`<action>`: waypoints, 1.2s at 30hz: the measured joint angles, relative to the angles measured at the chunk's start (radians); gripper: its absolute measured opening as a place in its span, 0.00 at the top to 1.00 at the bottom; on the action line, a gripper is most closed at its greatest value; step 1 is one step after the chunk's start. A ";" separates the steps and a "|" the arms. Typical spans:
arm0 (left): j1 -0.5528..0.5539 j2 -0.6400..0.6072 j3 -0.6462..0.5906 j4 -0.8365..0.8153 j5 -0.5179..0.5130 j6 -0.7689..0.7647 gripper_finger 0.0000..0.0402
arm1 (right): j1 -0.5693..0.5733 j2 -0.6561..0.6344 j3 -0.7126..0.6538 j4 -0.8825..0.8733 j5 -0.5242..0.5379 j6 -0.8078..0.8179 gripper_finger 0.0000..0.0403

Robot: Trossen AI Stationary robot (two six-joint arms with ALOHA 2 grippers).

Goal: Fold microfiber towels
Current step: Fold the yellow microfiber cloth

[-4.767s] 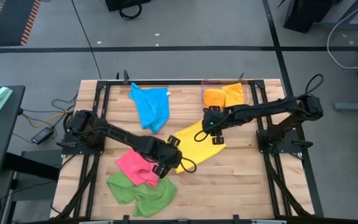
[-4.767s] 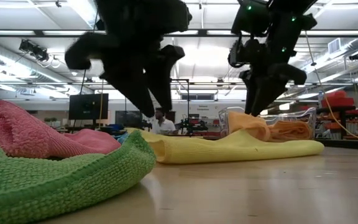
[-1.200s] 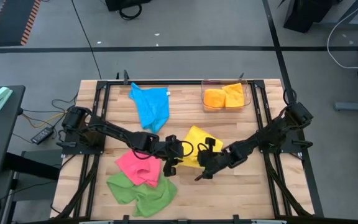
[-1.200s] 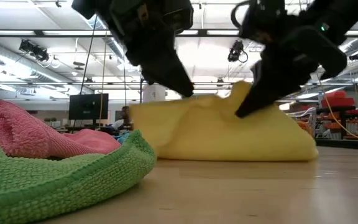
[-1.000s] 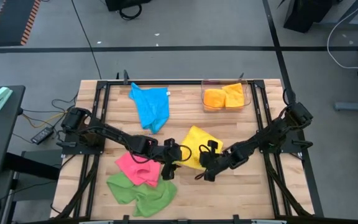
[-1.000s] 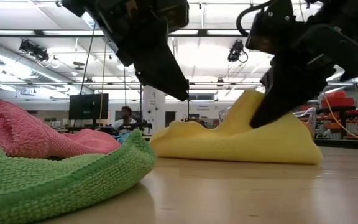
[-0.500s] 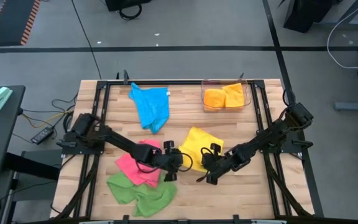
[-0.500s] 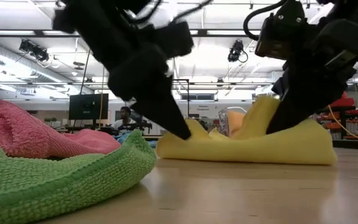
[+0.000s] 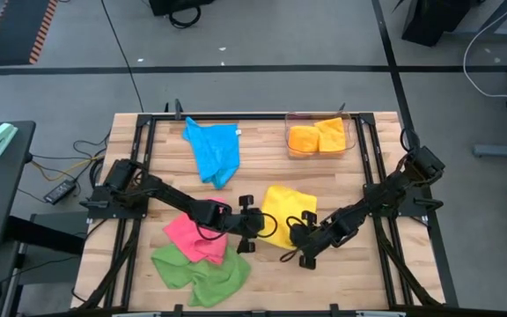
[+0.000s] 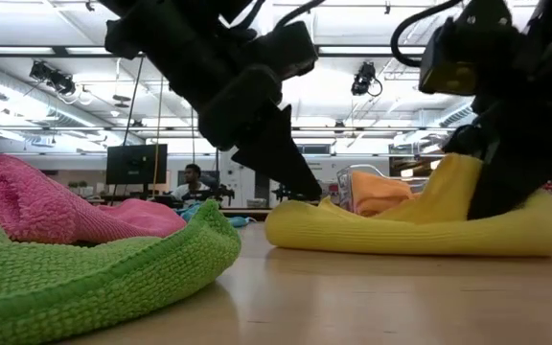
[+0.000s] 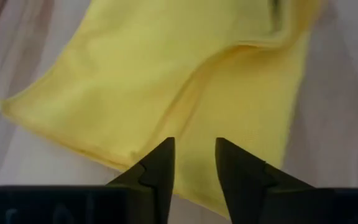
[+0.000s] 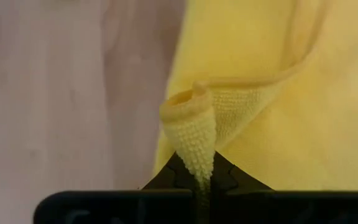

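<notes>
Folded over since earlier, the yellow towel [image 9: 286,214] lies at centre frame. Right gripper [image 12: 197,177] stays clenched on its corner; left gripper [image 11: 194,163], fingers apart, hovers over its edge, grasping nothing.

Camera set as I see it:
- High view: overhead, straight down on the yellow towel [image 9: 287,207].
- Low view: tabletop level, facing that towel [image 10: 420,230] and the room behind.
- Both wrist views: very close above it [image 11: 185,81] [image 12: 260,93].

All four share it.
</notes>
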 joint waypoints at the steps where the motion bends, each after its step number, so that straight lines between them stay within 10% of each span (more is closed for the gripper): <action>1: 0.001 0.000 0.000 0.003 0.009 0.010 0.71 | 0.000 0.000 0.000 -0.012 0.000 0.009 0.98; 36: 0.164 0.145 0.003 0.166 0.101 0.094 0.87 | 0.007 -0.005 0.078 -0.209 -0.031 0.050 0.98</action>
